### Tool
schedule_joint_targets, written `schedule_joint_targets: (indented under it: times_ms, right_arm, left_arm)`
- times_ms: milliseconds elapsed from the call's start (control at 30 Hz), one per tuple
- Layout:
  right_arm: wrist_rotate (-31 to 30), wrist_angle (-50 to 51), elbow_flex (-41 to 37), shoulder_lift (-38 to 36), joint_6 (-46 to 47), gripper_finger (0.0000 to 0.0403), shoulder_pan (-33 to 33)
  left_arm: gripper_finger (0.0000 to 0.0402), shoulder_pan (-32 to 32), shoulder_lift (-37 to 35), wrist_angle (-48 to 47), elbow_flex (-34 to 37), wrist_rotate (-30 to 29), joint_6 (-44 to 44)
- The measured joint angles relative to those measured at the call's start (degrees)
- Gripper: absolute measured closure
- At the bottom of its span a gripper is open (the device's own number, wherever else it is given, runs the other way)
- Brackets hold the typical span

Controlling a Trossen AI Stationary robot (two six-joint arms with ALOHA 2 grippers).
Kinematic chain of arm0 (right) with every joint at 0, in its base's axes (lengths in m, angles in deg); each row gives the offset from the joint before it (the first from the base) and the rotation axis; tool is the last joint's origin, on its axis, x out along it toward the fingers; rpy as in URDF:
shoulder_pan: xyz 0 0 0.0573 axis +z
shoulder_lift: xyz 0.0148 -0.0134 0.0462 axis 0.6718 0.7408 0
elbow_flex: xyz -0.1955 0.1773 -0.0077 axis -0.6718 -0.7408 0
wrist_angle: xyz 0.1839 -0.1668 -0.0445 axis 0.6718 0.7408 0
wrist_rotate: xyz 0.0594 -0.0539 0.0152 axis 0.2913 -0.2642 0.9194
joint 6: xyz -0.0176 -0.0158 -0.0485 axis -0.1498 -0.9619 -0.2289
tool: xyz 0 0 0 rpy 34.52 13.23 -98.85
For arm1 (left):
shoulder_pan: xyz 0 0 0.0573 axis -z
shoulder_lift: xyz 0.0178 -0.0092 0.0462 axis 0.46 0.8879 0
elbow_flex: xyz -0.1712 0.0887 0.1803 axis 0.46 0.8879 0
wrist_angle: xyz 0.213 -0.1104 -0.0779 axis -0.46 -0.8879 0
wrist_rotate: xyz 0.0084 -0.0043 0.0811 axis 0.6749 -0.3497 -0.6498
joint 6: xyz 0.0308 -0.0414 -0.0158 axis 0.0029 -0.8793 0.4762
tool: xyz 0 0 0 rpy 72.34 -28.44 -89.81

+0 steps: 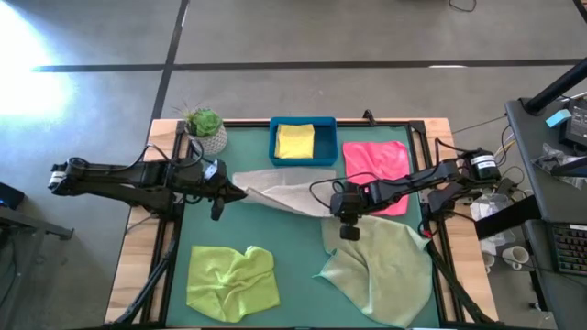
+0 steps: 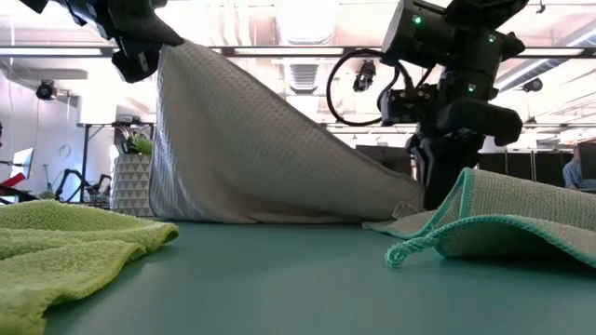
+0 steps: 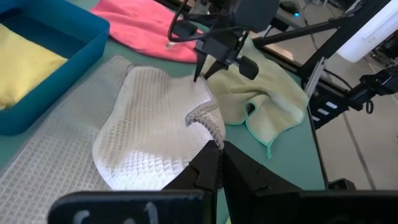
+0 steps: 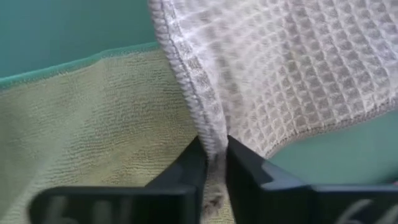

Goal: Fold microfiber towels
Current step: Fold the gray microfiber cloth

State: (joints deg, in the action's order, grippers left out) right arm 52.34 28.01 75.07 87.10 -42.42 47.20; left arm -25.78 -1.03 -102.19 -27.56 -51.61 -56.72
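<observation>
The light grey waffle towel (image 1: 284,192) stretches across the middle of the green table between my two grippers. My left gripper (image 1: 240,192) is shut on its left end, held high (image 2: 140,46). My right gripper (image 1: 347,218) is shut on its right end, low by the table (image 2: 433,191). The pale sage green towel (image 1: 381,266) lies crumpled under and in front of the right gripper. The lime green towel (image 1: 229,280) lies bunched at the near left. The hot pink towel (image 1: 376,165) lies flat at the far right. The yellow towel (image 1: 295,140) sits folded in the blue tray (image 1: 275,147). My left gripper pinches the grey towel's hemmed edge (image 3: 210,127) between its two fingers, coming from the table's left and slanting a little down. That end is lifted clear, and the cloth slopes down from it toward the right. My right gripper pinches the towel's stitched edge near a corner (image 4: 208,134) between its two fingers, pointing steeply down. This end sits low, on or just above the sage green towel's edge (image 2: 410,219).
A small potted plant (image 1: 205,128) stands at the far left corner. The table's raised black frame (image 1: 417,128) runs round the green mat. Bare mat (image 1: 298,293) shows between the lime and sage towels at the near edge.
</observation>
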Motion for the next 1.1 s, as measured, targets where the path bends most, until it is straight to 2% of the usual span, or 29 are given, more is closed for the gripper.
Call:
schedule_joint_targets:
  times_ms: [67,200,500,633,833,1100]
  right_arm:
    - [0.0,0.1,0.0,-0.3,1.4,0.0386,0.0]
    - [0.0,4.5,2.9,-1.7,4.0,0.0392,0.0]
    - [-3.2,21.5,19.2,-3.7,4.2,0.0394,0.0]
    - [-6.3,29.1,26.8,-3.7,4.5,0.0394,0.0]
    - [-12.7,35.9,36.4,-3.7,5.7,0.0394,0.0]
    - [-14.5,38.3,41.5,-3.6,8.6,0.0394,0.2]
  left_arm:
    - [0.0401,0.0,0.2,-0.4,0.0,0.0,0.0]
    - [0.0401,0.0,0.2,-1.8,0.0,0.0,0.0]
    - [0.0402,0.0,-0.7,-5.8,-2.1,-0.2,0.5]
    - [0.0402,0.0,-1.0,-12.2,-4.9,-3.2,1.6]
    - [0.0402,0.0,-0.9,-16.0,-9.0,-8.5,5.0]
    - [0.0401,0.0,-1.0,-16.7,-12.3,-11.9,8.1]
